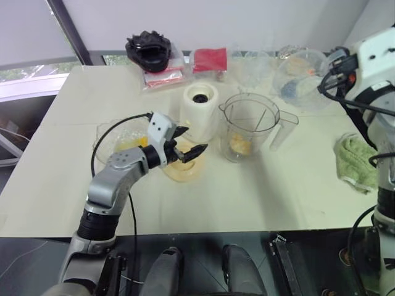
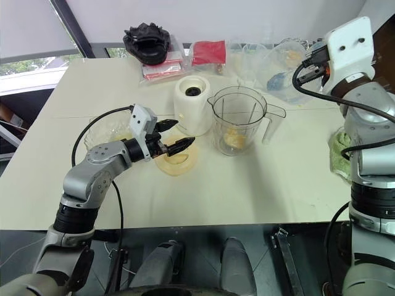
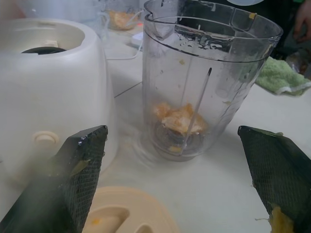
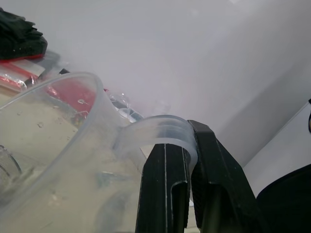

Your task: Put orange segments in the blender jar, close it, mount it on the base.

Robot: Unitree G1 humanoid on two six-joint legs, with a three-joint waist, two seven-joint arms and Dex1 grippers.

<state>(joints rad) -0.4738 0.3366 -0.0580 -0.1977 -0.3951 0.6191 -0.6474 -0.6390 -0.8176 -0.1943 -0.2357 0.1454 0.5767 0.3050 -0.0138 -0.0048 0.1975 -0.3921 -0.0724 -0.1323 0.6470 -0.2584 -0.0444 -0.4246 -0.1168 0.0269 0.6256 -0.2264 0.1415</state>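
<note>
The left jaws are spread wide, and their black fingers [image 3: 80, 165] are held low over a cream lid [image 1: 182, 169] just left of the centre of the left eye view. The lid is not touched. A speck of orange pulp is stuck to one finger. The right jaws are pressed together on the translucent handle [image 4: 167, 132] of a clear jug [image 1: 300, 69], which is seen at the upper right of the left eye view. That jug is held clear of the bench [image 1: 265, 197].

Ahead of the left jaws, the blender jar [image 1: 250, 126] is stood upright on the bench at the centre of the frame, uncovered and not mounted. A few orange segments [image 3: 179, 118] are seen at its bottom. The white base [image 1: 200, 111] is placed just left of the jar, very close to it, and above the lid in the frame.

At the left of the frame, partly hidden by the left arm, a clear bowl [image 1: 108, 137] with orange pieces in it is set on the bench. A green cloth [image 1: 357, 161] is laid at the right edge. A black object [image 1: 148, 49] and a red packet [image 1: 210, 60] are found along the top of the frame.
</note>
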